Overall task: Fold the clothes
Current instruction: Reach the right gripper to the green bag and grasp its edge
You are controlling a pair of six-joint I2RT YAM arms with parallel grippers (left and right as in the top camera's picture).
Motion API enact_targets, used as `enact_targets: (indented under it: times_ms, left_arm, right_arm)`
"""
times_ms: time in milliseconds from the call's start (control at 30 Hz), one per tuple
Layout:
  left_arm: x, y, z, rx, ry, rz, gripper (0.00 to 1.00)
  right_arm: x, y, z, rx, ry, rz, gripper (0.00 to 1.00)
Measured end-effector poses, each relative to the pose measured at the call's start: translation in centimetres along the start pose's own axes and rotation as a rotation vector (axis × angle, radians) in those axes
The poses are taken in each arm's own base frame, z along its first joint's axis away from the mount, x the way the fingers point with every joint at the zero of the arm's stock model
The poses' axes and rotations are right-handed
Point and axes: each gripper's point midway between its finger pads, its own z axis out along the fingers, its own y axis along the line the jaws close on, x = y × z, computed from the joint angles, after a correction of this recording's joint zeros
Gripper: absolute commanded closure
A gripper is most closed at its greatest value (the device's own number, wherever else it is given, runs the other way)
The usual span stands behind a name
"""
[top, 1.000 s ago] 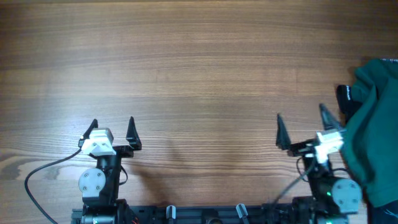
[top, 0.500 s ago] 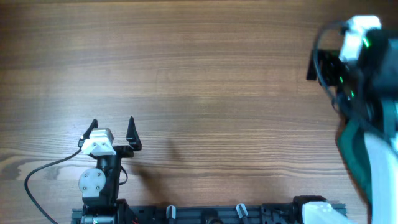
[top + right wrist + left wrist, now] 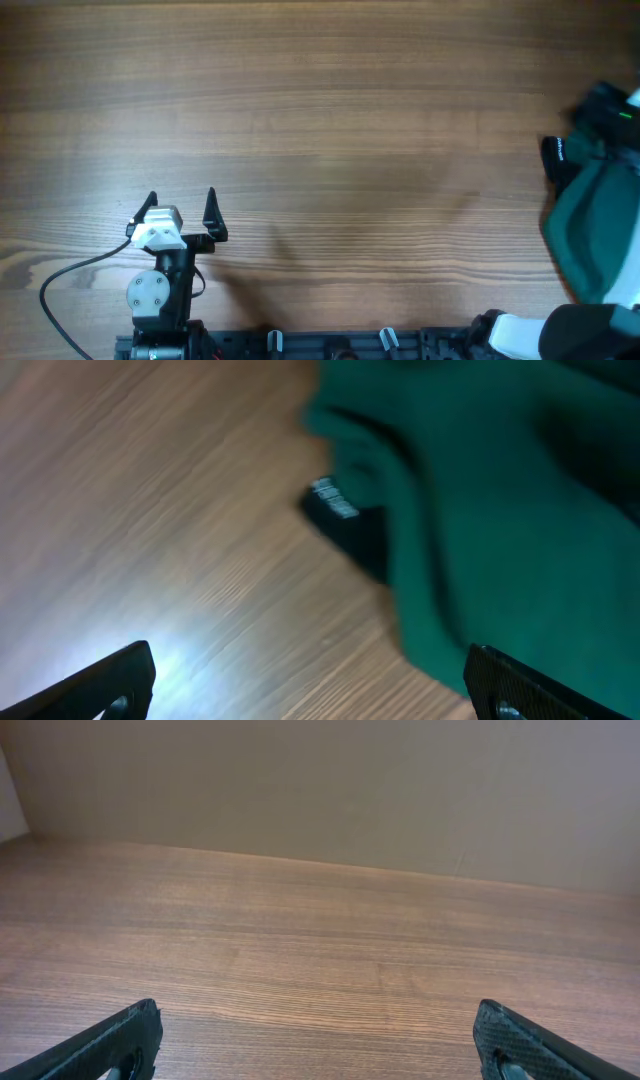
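Observation:
The dark green clothes [image 3: 592, 235] lie bunched at the table's right edge and run out of the overhead view. In the right wrist view the clothes [image 3: 500, 510] fill the upper right. My right gripper [image 3: 310, 665] is open above bare wood just short of the fabric, with its right finger [image 3: 520, 685] over the hem. In the overhead view the right gripper is only a blur at the right edge. My left gripper [image 3: 181, 200] rests open near the front left, far from the clothes. In its own view the left gripper [image 3: 318, 1020] has only wood between its fingers.
A black garment with a small white print [image 3: 553, 160] pokes out from under the green fabric's left side, and the black garment [image 3: 350, 530] also shows in the right wrist view. A black cable [image 3: 70, 275] curls at the front left. The table [image 3: 320, 120] is brown wood.
The right arm has left its resting place at the front right, swung high past the camera and now hangs over the green clothes at the right edge. The left arm has not moved.

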Motion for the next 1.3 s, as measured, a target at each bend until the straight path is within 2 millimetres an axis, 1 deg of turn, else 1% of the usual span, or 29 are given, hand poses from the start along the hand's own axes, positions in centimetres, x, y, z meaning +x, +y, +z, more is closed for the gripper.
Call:
enact_targets:
  times_ms: [67,133,200,300,367,433,467,567,633,667,767,833,933,967,1000,1067,1133,1200,1233,1300]
  left_arm:
    - [0.0,0.0,0.0,0.0,0.0,0.0,0.0]
    - [0.0,0.0,0.0,0.0,0.0,0.0,0.0]
    - [0.0,0.0,0.0,0.0,0.0,0.0,0.0]
    - [0.0,0.0,0.0,0.0,0.0,0.0,0.0]
    - [0.0,0.0,0.0,0.0,0.0,0.0,0.0]
    - [0.0,0.0,0.0,0.0,0.0,0.0,0.0]
    - [0.0,0.0,0.0,0.0,0.0,0.0,0.01]
    - [0.0,0.0,0.0,0.0,0.0,0.0,0.0]
    - [0.0,0.0,0.0,0.0,0.0,0.0,0.0]
    - [0.0,0.0,0.0,0.0,0.0,0.0,0.0]
    - [0.0,0.0,0.0,0.0,0.0,0.0,0.0]
    - [0.0,0.0,0.0,0.0,0.0,0.0,0.0]
    - [0.0,0.0,0.0,0.0,0.0,0.0,0.0]
    - [0.0,0.0,0.0,0.0,0.0,0.0,0.0]
    - [0.0,0.0,0.0,0.0,0.0,0.0,0.0]
    - [0.0,0.0,0.0,0.0,0.0,0.0,0.0]
    - [0.0,0.0,0.0,0.0,0.0,0.0,0.0]
    - [0.0,0.0,0.0,0.0,0.0,0.0,0.0]
    - [0.0,0.0,0.0,0.0,0.0,0.0,0.0]
    - [0.0,0.0,0.0,0.0,0.0,0.0,0.0]
  right_arm:
    - [-1.2,-4.9,-0.1,0.021,-0.008,0.164,0.0]
    - [-1.8,-9.3,-0.5,0.051,-0.019,0.304,0.0]
    - [-1.8,-12.6,-1.0,0.08,-0.032,0.428,0.0]
    - [-1.7,-16.6,-1.6,0.124,-0.069,0.591,0.0]
    - [-1.2,-17.9,-1.2,0.141,-0.073,0.65,0.0]
    - [-0.5,-18.7,-0.1,0.17,-0.074,0.669,0.0]
    - [0.7,-19.3,1.0,0.207,-0.048,0.678,0.0]
    - [3.6,-20.3,3.0,0.282,0.02,0.686,0.0]
    - [4.4,-21.1,3.5,0.308,0.03,0.691,0.0]
    - [5.0,-21.9,3.8,0.323,0.039,0.695,0.0]
    - [6.1,-23.2,3.9,0.339,0.057,0.709,0.0]
    - [7.6,-25.0,3.9,0.341,0.077,0.754,0.01]
    - [9.4,-26.4,4.2,0.31,0.102,0.817,0.04]
    - [10.0,-27.1,4.2,0.302,0.1,0.848,0.08]
    - [10.2,-27.4,4.2,0.3,0.099,0.859,0.08]
    - [9.9,-27.6,4.5,0.291,0.08,0.835,0.09]
    - [9.8,-27.8,4.9,0.287,0.066,0.809,0.13]
    - [9.6,-28.0,5.3,0.287,0.053,0.783,0.24]
    - [9.5,-28.1,5.4,0.288,0.047,0.77,0.32]
    - [9.4,-28.3,5.5,0.292,0.037,0.75,0.35]
